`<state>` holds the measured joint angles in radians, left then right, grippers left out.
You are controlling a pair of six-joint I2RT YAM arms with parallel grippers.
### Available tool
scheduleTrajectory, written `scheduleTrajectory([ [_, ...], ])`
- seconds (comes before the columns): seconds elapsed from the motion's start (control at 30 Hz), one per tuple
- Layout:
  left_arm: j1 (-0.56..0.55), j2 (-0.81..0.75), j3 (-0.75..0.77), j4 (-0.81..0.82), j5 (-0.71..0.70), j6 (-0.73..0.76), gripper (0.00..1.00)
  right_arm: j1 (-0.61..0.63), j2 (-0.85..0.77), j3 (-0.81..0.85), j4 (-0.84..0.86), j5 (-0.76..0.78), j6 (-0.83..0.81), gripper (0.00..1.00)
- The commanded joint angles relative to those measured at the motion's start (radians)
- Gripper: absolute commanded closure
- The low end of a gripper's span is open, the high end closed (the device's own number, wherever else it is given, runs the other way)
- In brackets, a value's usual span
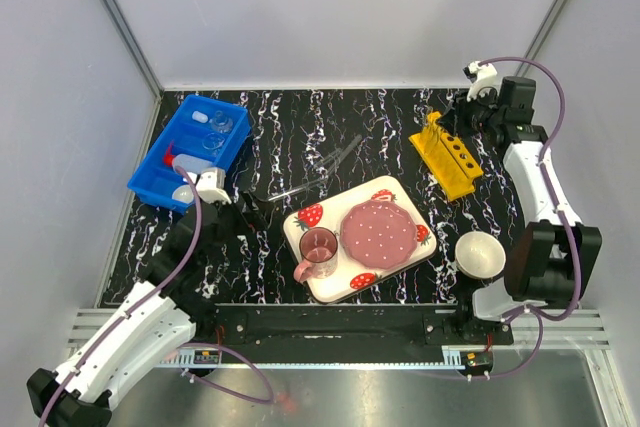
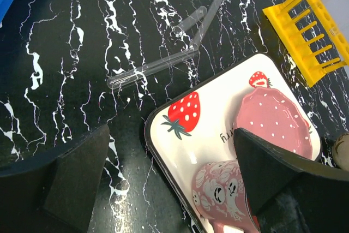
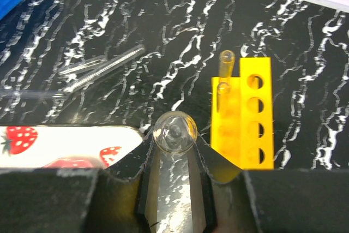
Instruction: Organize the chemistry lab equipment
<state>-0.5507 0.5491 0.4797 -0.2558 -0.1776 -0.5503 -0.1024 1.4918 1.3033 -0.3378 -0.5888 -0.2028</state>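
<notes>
My right gripper is shut on a thin glass tube, held above the table beside the yellow holed rack. Two tubes stand on the rack's far pegs. Three more tubes lie on the table's middle. My left gripper is open and empty, well above the table at the strawberry tray's left edge. The blue bin at far left holds clear glassware, the white squeeze bottle and the small white dome.
The strawberry-print tray with a pink plate and pink cup sits in front of the middle. A larger white bowl stands at the front right. White walls close in the table.
</notes>
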Motion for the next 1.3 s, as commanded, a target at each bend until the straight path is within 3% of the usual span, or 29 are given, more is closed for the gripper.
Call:
scheduleTrajectory([
  [0.0,0.005,-0.011,0.003,-0.007,-0.040,-0.017,0.01,-0.005,0.025,0.054,0.106,0.101,-0.098,0.77],
  [0.97,0.005,0.049,0.027,0.003,-0.025,0.003,0.01,-0.005,0.202,0.091,0.195,0.145,-0.126,0.76],
  [1.27,0.005,0.057,0.020,0.021,0.015,0.004,0.01,-0.005,0.197,-0.030,0.321,0.103,-0.153,0.75],
])
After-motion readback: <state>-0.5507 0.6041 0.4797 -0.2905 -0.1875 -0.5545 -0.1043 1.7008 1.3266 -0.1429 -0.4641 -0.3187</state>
